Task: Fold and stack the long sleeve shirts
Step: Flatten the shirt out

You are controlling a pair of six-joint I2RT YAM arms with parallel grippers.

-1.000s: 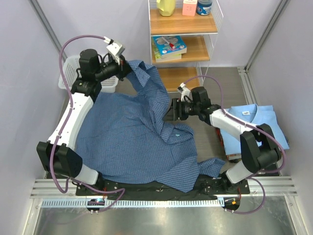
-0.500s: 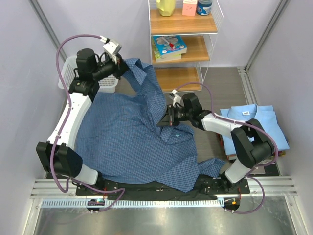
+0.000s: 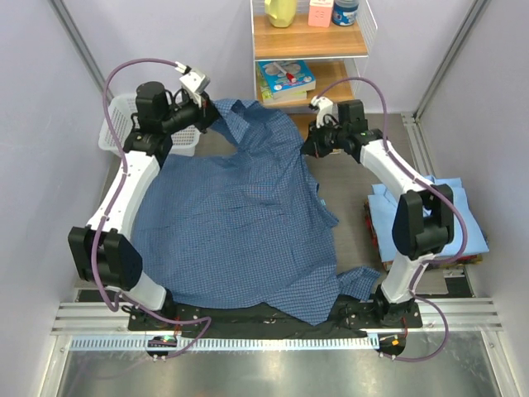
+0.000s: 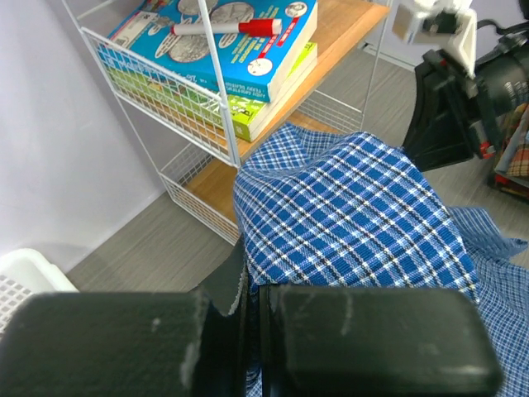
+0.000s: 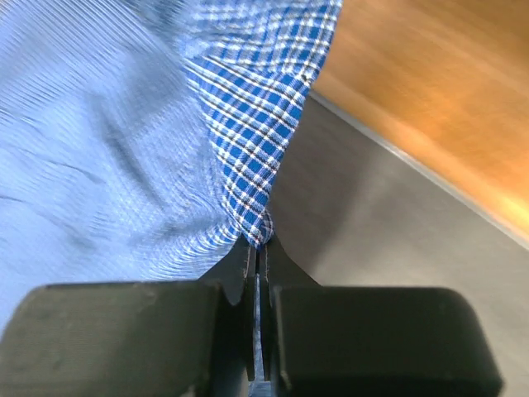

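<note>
- The left gripper [image 3: 210,116] is clamped shut on the checked shirt [image 3: 223,223]. In its wrist view the two fingers [image 4: 372,339] are pressed together, and a fold of the blue-and-white cloth [image 4: 355,207] rises from between them.
- The right gripper [image 3: 307,145] is also closed tight on this shirt. Its wrist view shows a thin edge of the cloth [image 5: 248,149] pinched at the very tips [image 5: 258,248].
- Both grips are on the far edge of the shirt and hold it up off the table [image 3: 388,141]. The cloth dips in a shallow curve between them.
- From that raised edge the shirt spreads back toward the arm bases and covers the middle and left of the table.
- Its near hem reaches the black plate that the arms are bolted to. A sleeve end [image 3: 357,281] lies crumpled beside the right arm's base.
- The light blue shirt [image 3: 384,208] lies folded flat on the right side of the table, well apart from the checked one. The right arm's elbow hides part of it.
- A white basket [image 3: 116,124] stands at the far left, just behind the left arm's wrist. Its rim [image 4: 16,273] shows in that arm's wrist view.
- A wire-and-wood shelf [image 3: 310,50] stands at the far side, behind the gap between the two grippers.
- Books [image 3: 285,78] lie on its middle board with a red-capped marker [image 4: 223,27] on top. A yellow bottle [image 3: 281,10] stands on the board above.
</note>
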